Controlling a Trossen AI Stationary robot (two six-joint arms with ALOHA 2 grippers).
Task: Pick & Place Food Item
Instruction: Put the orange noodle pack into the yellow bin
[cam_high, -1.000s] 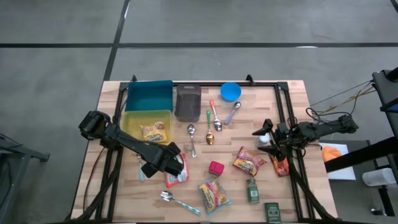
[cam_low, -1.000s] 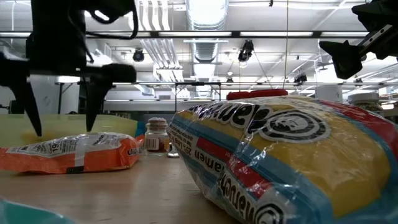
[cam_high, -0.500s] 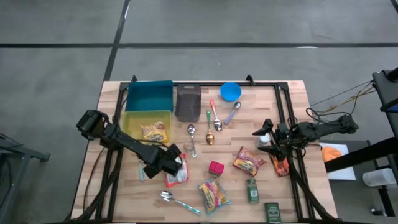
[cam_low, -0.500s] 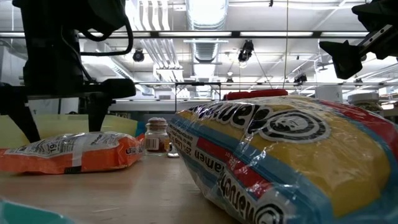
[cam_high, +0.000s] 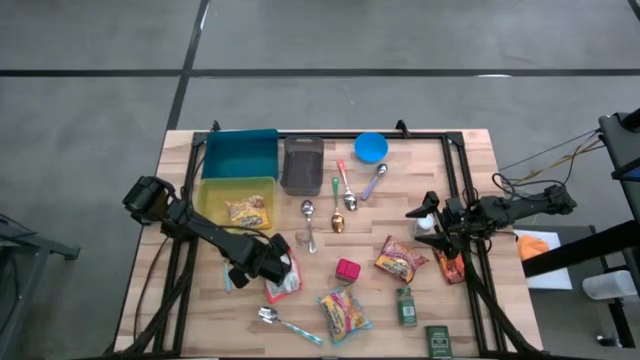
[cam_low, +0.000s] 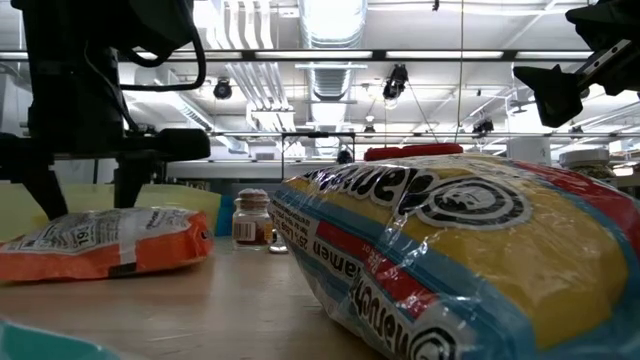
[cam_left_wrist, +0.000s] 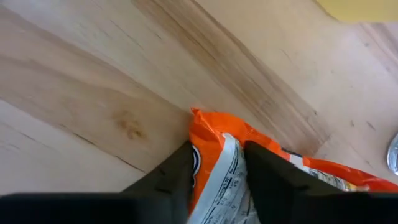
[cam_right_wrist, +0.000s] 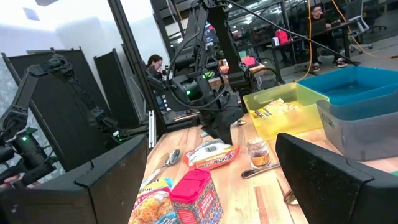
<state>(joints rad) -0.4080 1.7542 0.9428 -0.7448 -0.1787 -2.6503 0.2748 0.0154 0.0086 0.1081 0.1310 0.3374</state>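
Observation:
An orange snack packet (cam_high: 284, 286) lies flat on the wooden table (cam_high: 460, 160), left of the middle. My left gripper (cam_high: 272, 264) stands over it, pointing down and closing on it; the left wrist view shows the packet (cam_left_wrist: 217, 155) between the two dark fingers. My right gripper (cam_high: 424, 222) waits open at the table's right side, level and clear of everything. A yellow bin (cam_high: 214, 192) with a yellow packet in it stands just beyond the left gripper. My left gripper is closing on the orange packet with its two fingers (cam_left_wrist: 171, 177), near the packet's orange end (cam_left_wrist: 208, 127). The fingers come from above, pointing down, one at the packet's edge, the other on its top. The packet rests on the table, its wrapper bunched up between the fingers.
Behind the yellow bin are a teal bin (cam_high: 240, 155), a grey bin (cam_high: 302, 165) and a blue bowl (cam_high: 370, 147). Several spoons (cam_high: 340, 200), a red box (cam_high: 347, 269), two ramen packets (cam_high: 400, 260) (cam_high: 344, 312), a green jar (cam_high: 405, 306) and a green box (cam_high: 437, 340) lie about.
My left gripper has sunk onto the orange packet and its fingers have drawn together on the packet. The packet has stayed on the table, and its wrapper has been squeezed narrower between them.

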